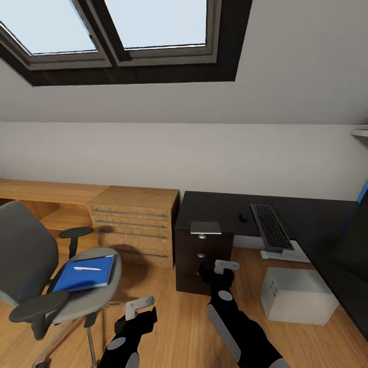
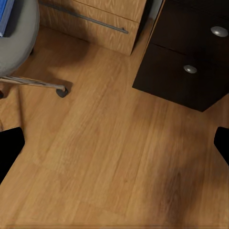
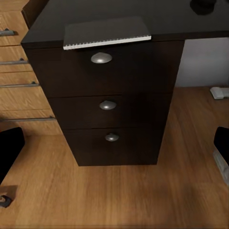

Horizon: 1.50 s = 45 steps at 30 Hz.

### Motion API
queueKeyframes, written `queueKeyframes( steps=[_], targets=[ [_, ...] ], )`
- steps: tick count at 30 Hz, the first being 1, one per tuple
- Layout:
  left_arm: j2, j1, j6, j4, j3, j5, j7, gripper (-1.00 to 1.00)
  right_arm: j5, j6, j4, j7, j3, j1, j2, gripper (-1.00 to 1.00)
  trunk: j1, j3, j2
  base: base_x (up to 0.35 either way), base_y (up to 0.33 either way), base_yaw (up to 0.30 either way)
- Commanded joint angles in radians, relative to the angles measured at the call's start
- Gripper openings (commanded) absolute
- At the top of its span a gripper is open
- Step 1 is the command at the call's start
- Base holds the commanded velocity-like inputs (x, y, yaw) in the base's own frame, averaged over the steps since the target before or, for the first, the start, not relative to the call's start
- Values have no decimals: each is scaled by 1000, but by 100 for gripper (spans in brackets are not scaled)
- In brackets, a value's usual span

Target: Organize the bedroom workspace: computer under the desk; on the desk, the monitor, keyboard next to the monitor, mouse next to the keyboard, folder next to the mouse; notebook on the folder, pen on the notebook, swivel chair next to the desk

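The swivel chair (image 1: 30, 255) stands at the left with the blue folder (image 1: 86, 273) on its seat and the pale pen (image 1: 87, 268) on the folder. The grey notebook (image 1: 206, 227) (image 3: 107, 32) lies on the corner of the black cabinet desk (image 1: 204, 204), with the mouse (image 1: 243, 217) (image 3: 202, 5) behind it. The keyboard (image 1: 271, 226) rests on the glossy black desk (image 1: 317, 225). The grey computer (image 1: 296, 295) sits on the floor beneath. Both my left gripper (image 1: 140, 306) (image 2: 114, 148) and right gripper (image 1: 225, 268) (image 3: 114, 148) are open, empty, above the floor.
A light wooden drawer unit (image 1: 135, 225) stands between the chair and the cabinet desk; the desk's three drawers with silver knobs (image 3: 101, 58) face my right gripper. A chair castor (image 2: 62, 92) is near my left gripper. A dark shape (image 1: 358, 240) at the right edge is unclear.
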State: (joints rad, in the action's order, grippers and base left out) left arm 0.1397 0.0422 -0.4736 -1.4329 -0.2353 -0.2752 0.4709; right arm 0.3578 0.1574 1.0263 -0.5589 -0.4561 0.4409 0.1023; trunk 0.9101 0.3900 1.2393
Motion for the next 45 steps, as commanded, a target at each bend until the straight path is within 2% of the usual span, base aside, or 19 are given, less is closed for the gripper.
queueKeyframes(
  steps=[1,3,9,13,19,25,31,36,40,41,44,45],
  targets=[
    [0,1,-2,-1,-1,-11,10,100,4,5,2,-7,-3,1,-1,100,0,1,1,-31,0,0],
    [-1,1,-2,-1,-1,-11,9,100,4,5,1,-7,-3,1,-1,100,0,1,1,-7,0,0],
    [-2,1,-2,15,9,-14,8,100,4,6,-2,-6,-4,1,-1,100,-23,-18,-41,-2,0,0],
    [-4,1,0,70,17,-14,4,100,4,5,-25,-6,-9,1,0,100,-38,-30,-69,0,0,0],
    [-6,1,13,127,36,-12,1,100,6,-21,-98,-6,-15,1,4,100,-61,-49,-111,0,0,0],
    [-23,0,46,221,58,-11,-1,100,7,-103,-212,-6,-20,1,7,100,-84,-68,-153,0,0,0],
    [-52,1,57,335,65,-11,-1,100,8,-173,-352,-6,-24,-1,11,100,-107,-86,-195,0,0,0],
    [-59,1,60,410,67,-11,-1,100,9,-233,-448,-3,-26,-5,14,100,-127,-102,-230,0,0,0],
    [-62,1,75,477,66,-10,-1,100,6,-307,-574,9,-28,-7,24,100,-142,-115,-258,0,0,0],
    [-62,1,140,557,64,-10,-1,100,-12,-401,-709,40,-37,-8,29,100,-146,-118,-265,0,0,0],
    [-63,1,212,625,63,-10,-1,100,-30,-469,-795,67,-43,-9,31,100,-157,-127,-286,0,0,0],
    [-62,1,278,686,62,-9,-1,100,-42,-527,-876,93,-47,-11,33,100,-161,-130,-293,0,0,0]
  ],
)
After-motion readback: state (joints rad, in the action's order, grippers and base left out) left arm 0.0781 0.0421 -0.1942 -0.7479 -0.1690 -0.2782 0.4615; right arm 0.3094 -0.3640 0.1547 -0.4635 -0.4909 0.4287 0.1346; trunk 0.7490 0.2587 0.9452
